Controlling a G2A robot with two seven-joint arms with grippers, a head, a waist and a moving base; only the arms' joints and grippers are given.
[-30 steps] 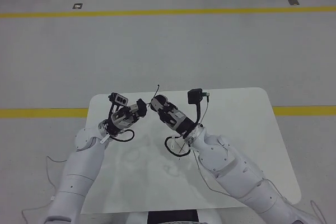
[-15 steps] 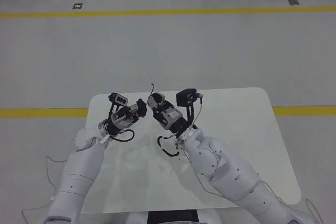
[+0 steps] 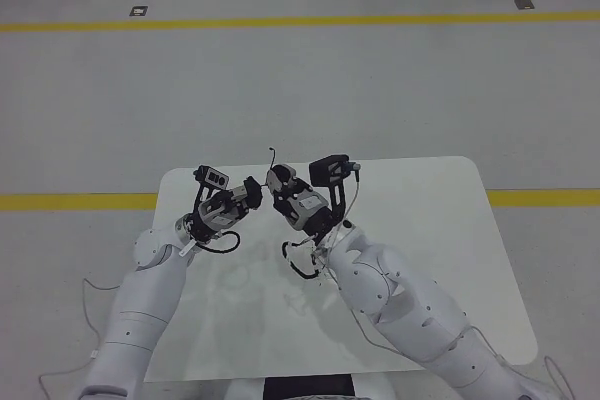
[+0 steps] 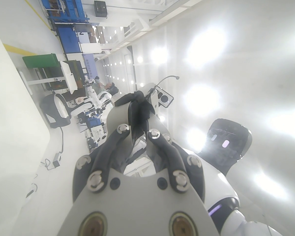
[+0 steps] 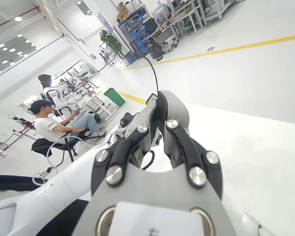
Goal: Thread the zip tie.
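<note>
The zip tie is seen as plain black. The desk is coloured plain white. The left gripper and right gripper are finished in pale grey and black. The floor is rendered light grey and crossed by yellow lines. A green bin is set behind.

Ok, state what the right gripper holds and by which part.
The right gripper pinches the black zip tie near one end of its strap; the rest curves up free.
</note>
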